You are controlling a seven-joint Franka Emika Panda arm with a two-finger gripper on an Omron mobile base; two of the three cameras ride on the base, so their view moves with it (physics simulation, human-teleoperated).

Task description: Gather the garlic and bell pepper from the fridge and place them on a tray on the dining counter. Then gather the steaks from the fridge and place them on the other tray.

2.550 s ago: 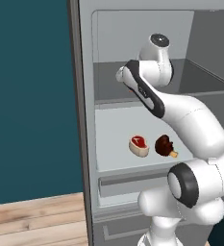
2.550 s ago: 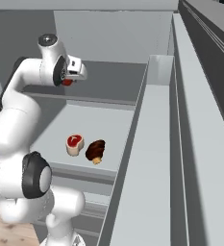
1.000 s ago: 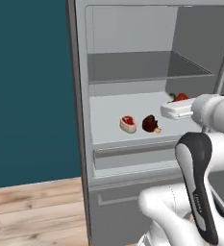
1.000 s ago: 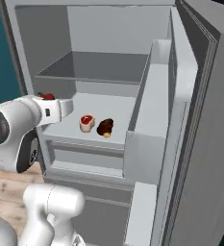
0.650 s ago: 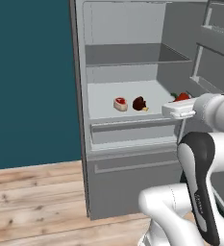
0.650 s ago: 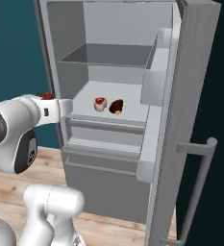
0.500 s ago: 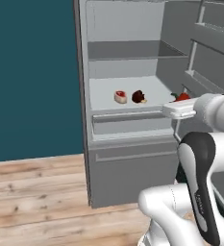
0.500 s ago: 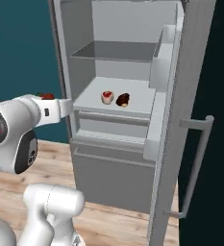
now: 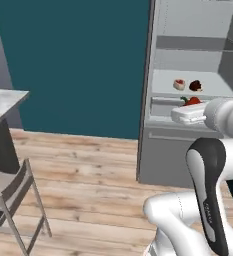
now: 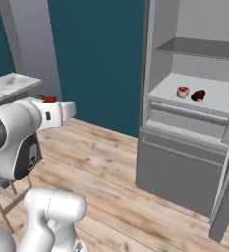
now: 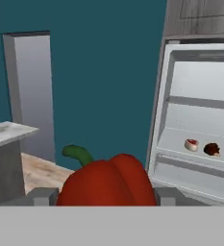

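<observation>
Teal wall; fingers [image 11: 46, 196] grip bell pepper [image 11: 106, 181].

The white arm rises from the base, its dark-jointed upper link standing nearly upright, then bends at a rounded elbow so the forearm and hand reach out level, toward nine o'clock in the left base view and three o'clock in the right. The gripper [image 11: 106, 192] sits at the end of that flat white hand, its two fingers [image 11: 41, 196] spread partway and pressed against either side of the bell pepper [image 11: 106, 180], which fills the gap between them.
</observation>
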